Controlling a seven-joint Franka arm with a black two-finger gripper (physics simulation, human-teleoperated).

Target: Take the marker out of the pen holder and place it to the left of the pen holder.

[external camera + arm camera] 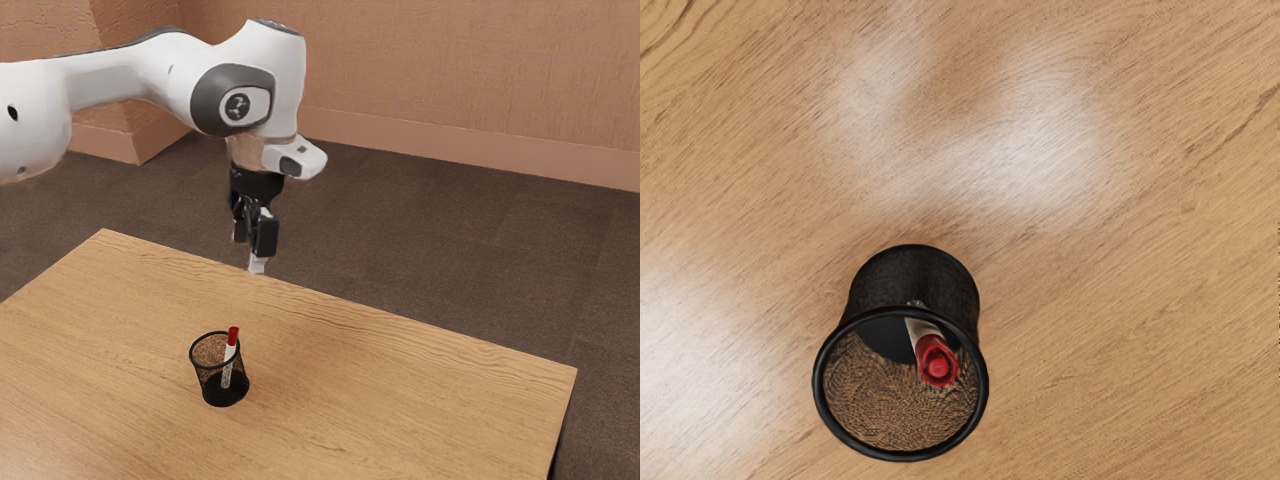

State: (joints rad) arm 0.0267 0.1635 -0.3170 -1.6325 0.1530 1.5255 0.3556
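My gripper (250, 248) is above the table in the exterior view, pointing down, its two fingers apart with nothing visible between them. Below it and toward the camera stands the black mesh pen holder (210, 378), upright on the wood. The marker (230, 358), white with a red cap, leans inside against the rim, cap up and poking just above it. From above, the wrist view has the pen holder (910, 277) and, within its round opening, the red cap end of the marker (938, 364). The hand is well above both, touching neither.
The wooden table (400, 400) extends around the pen holder on all sides, its far edge running beneath the hand in the exterior view. Behind lie a dark carpet floor (430, 215) and a tan wall (450, 80).
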